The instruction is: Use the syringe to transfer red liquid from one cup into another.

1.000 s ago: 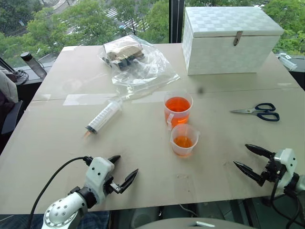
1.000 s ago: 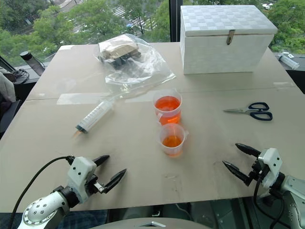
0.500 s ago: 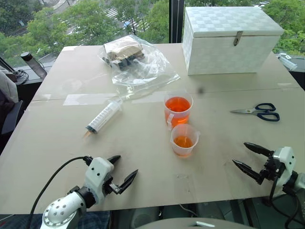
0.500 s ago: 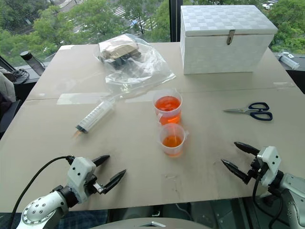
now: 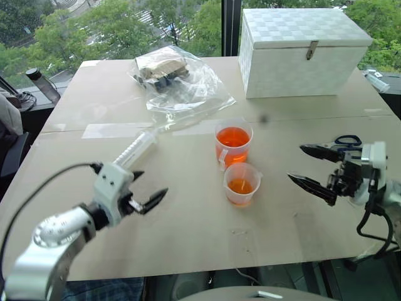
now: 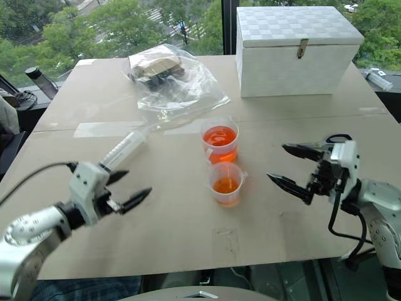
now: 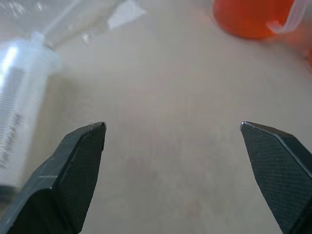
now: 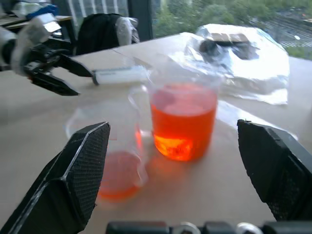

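The syringe (image 5: 140, 147) lies flat on the table, left of the cups, its near end hidden behind my left gripper (image 5: 151, 183). That gripper hovers open and empty, with the syringe barrel (image 7: 17, 97) beside one finger. The taller cup (image 5: 233, 144) with the white strip holds red liquid (image 5: 233, 137) to well over half. Just in front of it stands the shorter cup (image 5: 241, 184) with a little red liquid at the bottom. My right gripper (image 5: 296, 163) floats open to the right of the cups, pointing at them (image 8: 183, 122).
A white lidded box (image 5: 304, 50) stands at the back right. A crumpled plastic bag (image 5: 182, 81) with dark items lies at the back middle. Blue-handled scissors (image 5: 348, 139) lie on the right, partly behind my right gripper. A bottle (image 5: 44, 84) stands off the table's left corner.
Both arms rose from the table's near edge. The left gripper moved forward to the syringe's near end. The right one swung left toward the cups. Both stayed open.
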### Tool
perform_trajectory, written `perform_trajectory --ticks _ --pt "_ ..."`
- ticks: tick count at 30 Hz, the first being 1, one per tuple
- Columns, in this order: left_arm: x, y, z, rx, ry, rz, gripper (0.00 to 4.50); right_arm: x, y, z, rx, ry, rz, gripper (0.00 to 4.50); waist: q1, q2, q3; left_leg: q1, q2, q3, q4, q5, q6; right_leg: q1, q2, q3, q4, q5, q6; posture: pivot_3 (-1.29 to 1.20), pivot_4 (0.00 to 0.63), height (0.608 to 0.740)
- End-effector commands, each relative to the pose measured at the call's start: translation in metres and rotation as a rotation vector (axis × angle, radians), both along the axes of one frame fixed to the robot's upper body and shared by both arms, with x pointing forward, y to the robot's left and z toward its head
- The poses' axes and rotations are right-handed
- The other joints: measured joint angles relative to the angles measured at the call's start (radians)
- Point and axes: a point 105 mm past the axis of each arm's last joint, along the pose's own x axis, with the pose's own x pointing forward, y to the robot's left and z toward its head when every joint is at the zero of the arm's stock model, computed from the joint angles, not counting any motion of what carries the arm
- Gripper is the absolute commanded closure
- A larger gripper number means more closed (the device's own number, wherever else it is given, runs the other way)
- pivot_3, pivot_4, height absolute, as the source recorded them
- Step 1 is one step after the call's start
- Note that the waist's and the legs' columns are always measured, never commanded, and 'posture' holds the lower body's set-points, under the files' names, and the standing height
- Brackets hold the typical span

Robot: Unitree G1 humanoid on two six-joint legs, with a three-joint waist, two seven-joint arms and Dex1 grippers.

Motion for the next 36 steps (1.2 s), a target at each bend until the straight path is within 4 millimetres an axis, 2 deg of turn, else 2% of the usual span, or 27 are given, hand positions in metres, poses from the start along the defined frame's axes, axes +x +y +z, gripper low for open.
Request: perform_trajectory --ticks 1,5,8,13,18,21,28,36 --pt "0.021 0.021 0.028 -0.053 0.033 0.095 0.0 -0.012 0.026 0.018 -0.022 -0.011 0.081 0.1 0.0 -0.001 0.001 0.0 0.0 -0.001 0.0 0.0 0.0 0.0 0.0 -0.001 0.0 0.0 0.0 0.0 0.15 0.74" --pt "0.044 0.036 0.045 0.017 0.104 0.14 0.0 -0.022 0.044 0.036 -0.008 -0.002 0.148 0.1 -0.007 -0.007 0.005 -0.001 -0.001 -0.001 0.0 0.001 -0.002 0.0 0.001 0.0 0.0 0.0 0.0 0.0 0.15 0.74" --pt "0.05 0.041 0.039 0.07 0.239 0.148 0.0 -0.02 0.048 0.04 -0.036 0.021 0.147 0.1 -0.014 -0.008 0.006 -0.001 -0.001 0.0 0.0 0.002 -0.004 -0.001 0.002 0.0 0.0 0.0 0.0 0.0 0.15 0.74" --pt "0.061 0.043 0.029 0.153 0.41 0.147 0.0 -0.016 0.047 0.035 -0.102 0.073 0.131 0.1 -0.01 -0.011 0.008 -0.002 -0.001 0.0 0.0 0.003 -0.004 -0.002 0.002 0.0 0.0 0.0 0.001 0.0 0.15 0.74" --pt "0.083 0.048 0.039 0.245 0.431 0.143 0.0 -0.015 0.046 0.036 -0.106 0.077 0.113 0.1 -0.005 -0.014 0.009 -0.005 -0.001 0.002 0.001 0.003 -0.004 -0.007 0.003 0.001 0.002 0.0 0.001 0.0 0.15 0.74" --pt "0.093 0.055 0.042 0.297 0.448 0.144 0.0 -0.014 0.045 0.035 -0.103 0.078 0.1 0.1 -0.007 -0.014 0.009 -0.017 -0.001 0.002 0.005 0.004 -0.005 -0.018 0.005 0.002 0.006 0.0 0.001 0.0 0.15 0.74" --pt "0.123 0.066 0.038 0.399 0.529 0.107 0.0 -0.014 0.047 0.036 -0.09 0.073 0.087 0.1 -0.005 -0.015 0.009 -0.018 -0.002 0.003 0.007 0.003 -0.005 -0.018 0.01 -0.001 0.006 0.0 0.002 0.0 0.15 0.74" --pt "0.142 0.054 0.027 0.426 0.605 0.083 0.0 -0.011 0.047 0.039 -0.078 0.064 0.064 0.1 -0.005 -0.019 0.011 -0.019 -0.001 0.003 0.008 0.003 -0.005 -0.018 0.009 -0.002 0.006 0.0 0.002 0.0 0.15 0.74"
